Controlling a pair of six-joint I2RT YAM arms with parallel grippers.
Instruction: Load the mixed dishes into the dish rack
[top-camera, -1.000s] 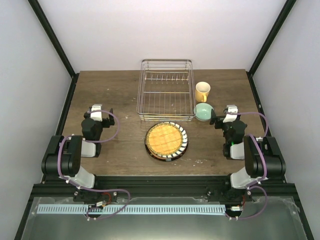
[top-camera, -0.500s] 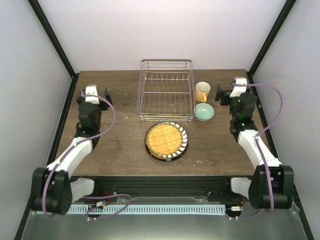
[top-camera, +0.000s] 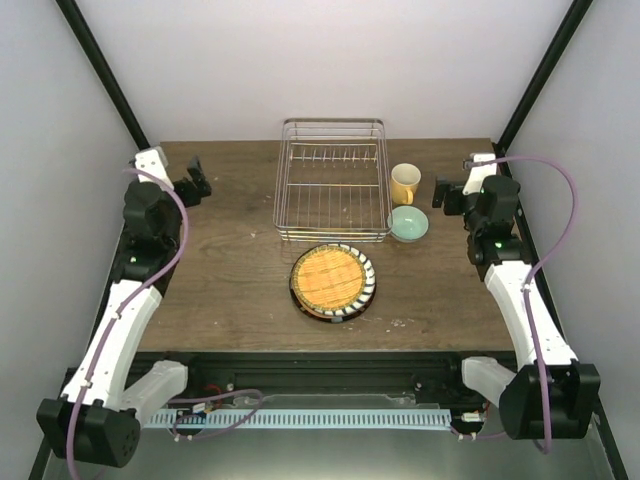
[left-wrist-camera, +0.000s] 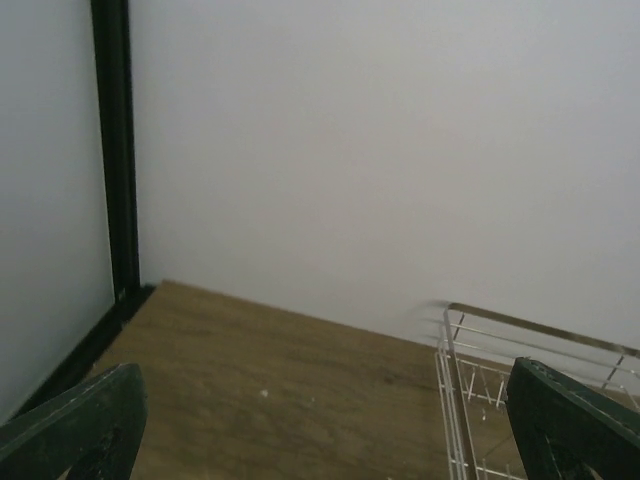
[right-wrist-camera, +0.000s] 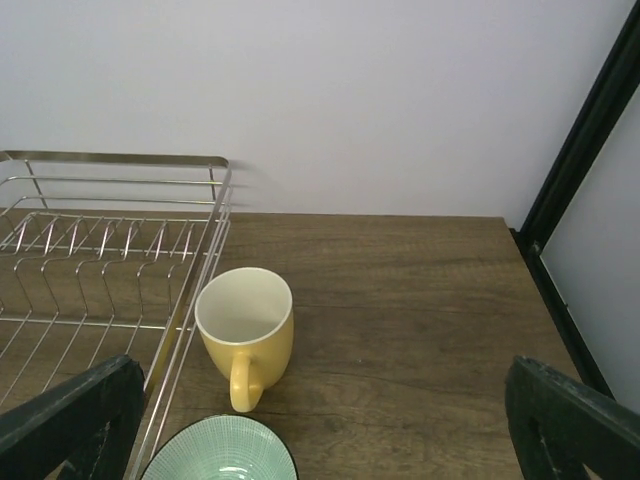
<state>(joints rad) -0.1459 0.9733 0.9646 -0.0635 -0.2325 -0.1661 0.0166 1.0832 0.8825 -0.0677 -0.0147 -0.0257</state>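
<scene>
Right tool (right-wrist-camera: 320, 430) near upright mug (right-wrist-camera: 246, 330), handle nearward.

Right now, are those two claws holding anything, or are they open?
Left gripper: open, holding nothing.
Right gripper: open, holding nothing.

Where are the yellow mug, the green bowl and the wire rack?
yellow mug (right-wrist-camera: 268, 352): right wrist view, its side wall.
green bowl (top-camera: 408, 222): top view, its inside.
wire rack (right-wrist-camera: 110, 156): right wrist view, its far rim.
</scene>
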